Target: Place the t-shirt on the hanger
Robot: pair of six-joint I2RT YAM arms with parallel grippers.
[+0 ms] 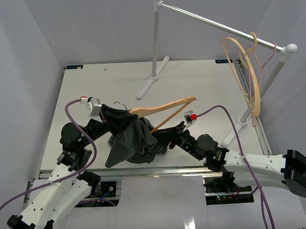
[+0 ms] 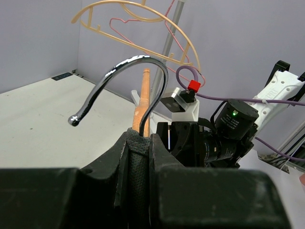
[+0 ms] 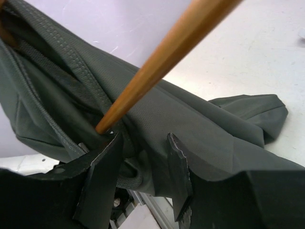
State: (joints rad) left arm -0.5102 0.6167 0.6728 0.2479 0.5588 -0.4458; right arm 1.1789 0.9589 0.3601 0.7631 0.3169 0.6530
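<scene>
My left gripper (image 1: 111, 115) holds the dark grey-green t-shirt (image 1: 131, 140) up off the table. In the left wrist view its jaws (image 2: 140, 139) are shut on a fold of the shirt's collar (image 2: 136, 157), and the hanger's metal hook (image 2: 128, 71) rises from between them. The tan wooden hanger (image 1: 165, 106) sticks out to the right of the shirt, one arm and the crossbar bare. My right gripper (image 1: 166, 139) is partly open at the shirt's right side. In its own view (image 3: 143, 160) shirt fabric (image 3: 205, 129) lies between the jaws, with the hanger's wooden bar (image 3: 157, 67) above them.
A white clothes rack with a metal rail (image 1: 215, 24) stands at the back right. Its post feet (image 1: 152, 79) rest on the white table (image 1: 91, 86). A pale plastic hanger (image 1: 244, 76) and a thin pink hanger (image 1: 264, 60) hang from the rail.
</scene>
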